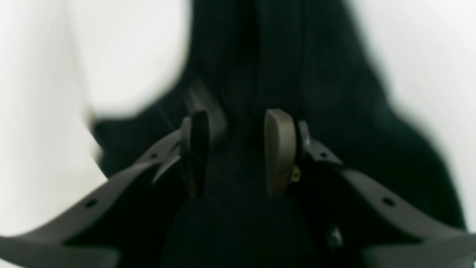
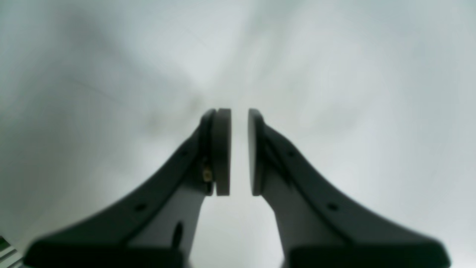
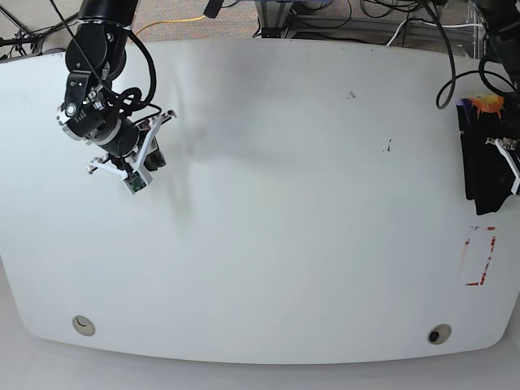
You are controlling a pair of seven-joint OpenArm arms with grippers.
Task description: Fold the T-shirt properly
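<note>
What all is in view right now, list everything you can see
T-shirt: one, black with an orange print at its top, lying at the table's far right edge in the base view.
Table: one, white, fills the base view.
Red marking: one, rectangular outline on the table below the T-shirt.
Cables: several, black and orange, on the floor behind the table.
Left gripper: one, dark grey, pads apart with black cloth around and between them.
Right gripper: one, dark grey, small gap between pads, holding nothing, over bare table.
</note>
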